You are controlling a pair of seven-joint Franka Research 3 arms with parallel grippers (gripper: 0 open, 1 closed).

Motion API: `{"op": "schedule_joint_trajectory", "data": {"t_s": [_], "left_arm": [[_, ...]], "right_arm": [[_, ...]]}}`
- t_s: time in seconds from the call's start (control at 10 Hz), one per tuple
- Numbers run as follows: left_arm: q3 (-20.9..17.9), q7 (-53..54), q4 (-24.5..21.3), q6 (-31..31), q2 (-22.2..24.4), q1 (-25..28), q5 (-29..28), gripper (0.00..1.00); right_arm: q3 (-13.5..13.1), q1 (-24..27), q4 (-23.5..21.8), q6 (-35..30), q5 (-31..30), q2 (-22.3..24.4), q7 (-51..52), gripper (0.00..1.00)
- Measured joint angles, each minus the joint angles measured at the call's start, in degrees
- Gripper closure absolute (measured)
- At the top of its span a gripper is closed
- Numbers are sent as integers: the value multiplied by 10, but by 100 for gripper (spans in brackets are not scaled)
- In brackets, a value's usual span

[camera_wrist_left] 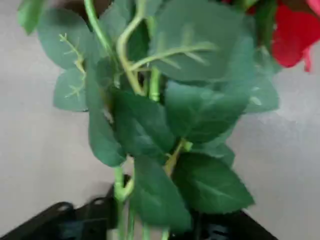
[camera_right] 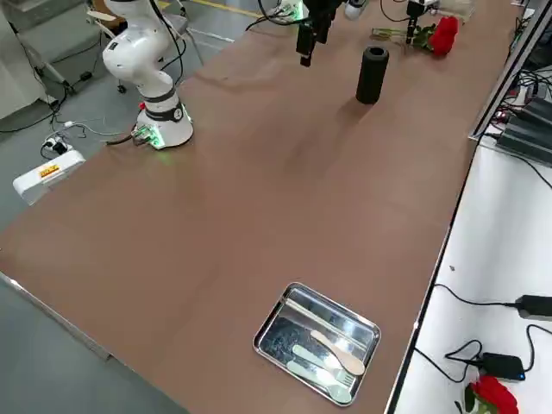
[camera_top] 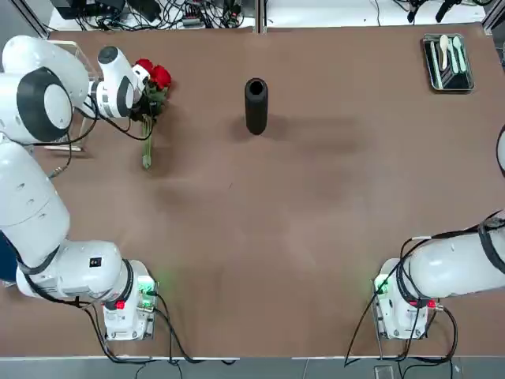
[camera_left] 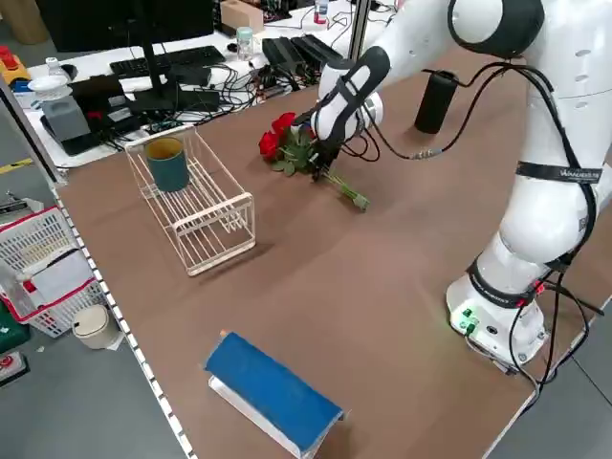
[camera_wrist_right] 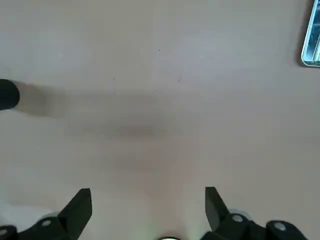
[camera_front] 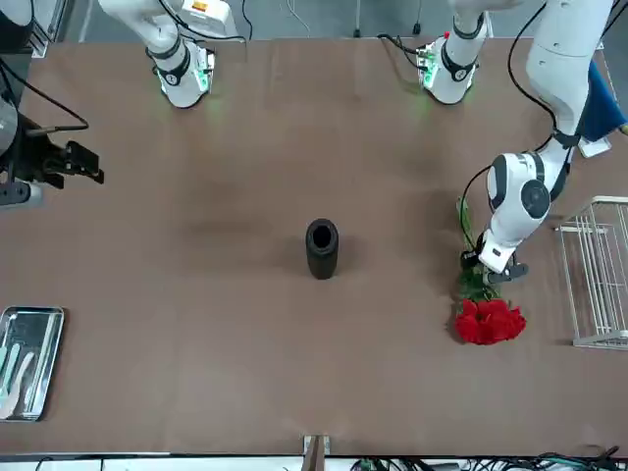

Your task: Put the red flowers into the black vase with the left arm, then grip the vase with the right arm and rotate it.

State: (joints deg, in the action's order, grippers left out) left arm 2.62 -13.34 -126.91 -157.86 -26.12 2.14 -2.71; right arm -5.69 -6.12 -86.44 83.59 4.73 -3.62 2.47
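While the left gripper is down low by the red flowers, its fingers are partly apart, one on each side of the stems; I cannot tell if they touch them. The flowers lie on the brown surface, red heads away from the robot; the black vase stands upright to their right, well apart. On their other side is a white wire rack with a teal cup in it; nearer the robot is a blue-topped thing.

The right gripper hangs over the surface, wide open and holding nothing; the silver tray with light tools lies at the far right. Leaves hide some stems; the right wrist view cuts off the vase and tray.
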Motion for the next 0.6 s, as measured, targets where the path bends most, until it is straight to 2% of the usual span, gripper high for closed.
{"op": "schedule_joint_trajectory", "data": {"t_s": [0.2, 0.3, 0.6], "left_arm": [[0, 0, 7, 1, 1, 2, 0, 88], [0, 0, 14, 10, 4, 4, 0, 93], [0, -9, 29, 66, 35, 8, 0, 93]], "right_arm": [[0, 0, 0, 0, 0, 0, 0, 0], [0, 0, 0, 0, 0, 0, 0, 0], [-2, 0, 0, 0, 0, 0, 0, 0]]}}
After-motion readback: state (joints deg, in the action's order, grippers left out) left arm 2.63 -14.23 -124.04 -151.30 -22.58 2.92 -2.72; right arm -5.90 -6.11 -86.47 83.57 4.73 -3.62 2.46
